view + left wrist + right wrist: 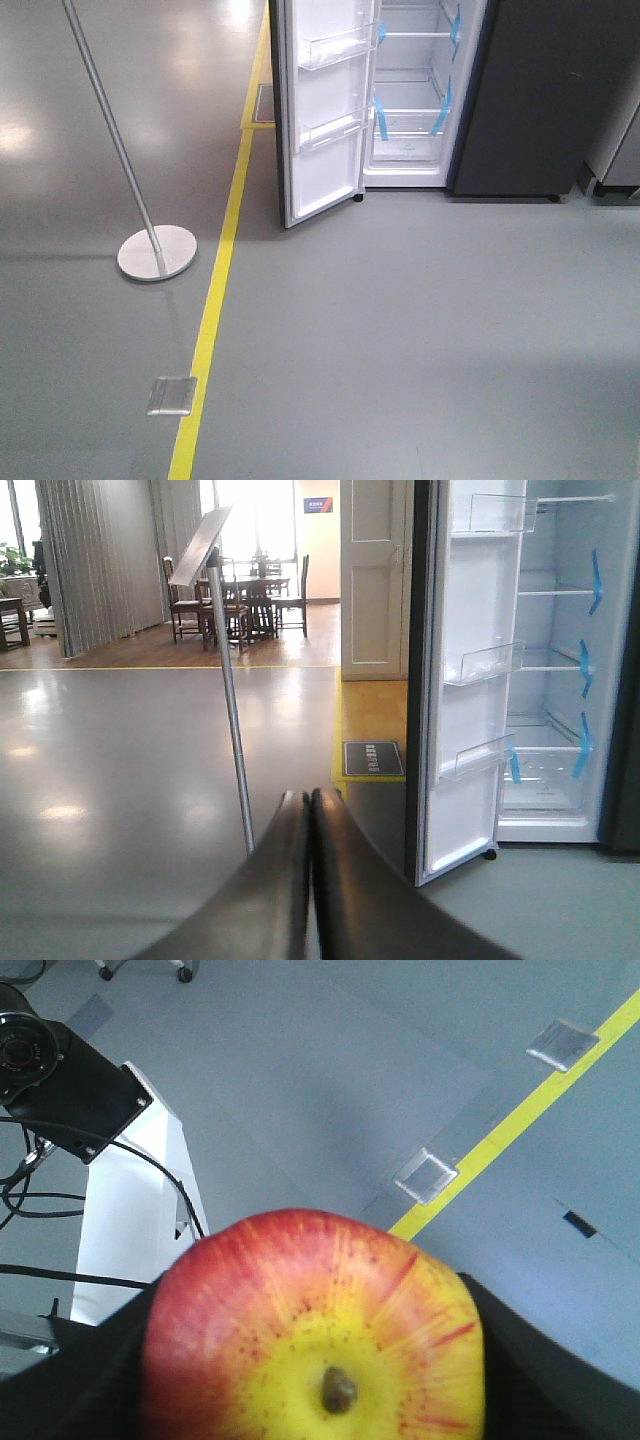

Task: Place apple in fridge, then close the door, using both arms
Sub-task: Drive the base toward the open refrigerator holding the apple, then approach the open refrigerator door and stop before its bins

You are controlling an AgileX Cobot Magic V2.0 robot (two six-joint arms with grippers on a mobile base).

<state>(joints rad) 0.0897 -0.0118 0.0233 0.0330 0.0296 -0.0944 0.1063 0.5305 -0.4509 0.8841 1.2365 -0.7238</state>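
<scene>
Front view: tall dark navy-grey fridge (pixel 540 100) stands at upper right of frame. Its narrow door (pixel 320 110) is swung wide open toward the camera, white inner liner showing. Clear plastic door bins (pixel 335 48) sit on the liner, one above the other. Interior is white, with white shelves and light blue tape strips (pixel 380 118) along the shelf edges. No apple visible on any shelf or in any bin.

Grey floor. A yellow tape line (pixel 225 250) runs from bottom left up to the door's left. A slim metal pole stand with a round flat base (pixel 157 252) is at left, and a small square metal floor plate (pixel 171 395) lies at lower left, beside the line.

Left wrist view: left gripper (pixel 307 805) at bottom centre, black fingers pressed together, nothing between them. The open door lies ahead, to the right.

Right wrist view: small round red apple with a yellow-green patch around its stem (pixel 315 1290) fills the lower centre, stem end facing the lens. Right gripper (pixel 315 1370) is clamped on it, a black finger on each flank. The apple is held above the floor, not inside the fridge.
</scene>
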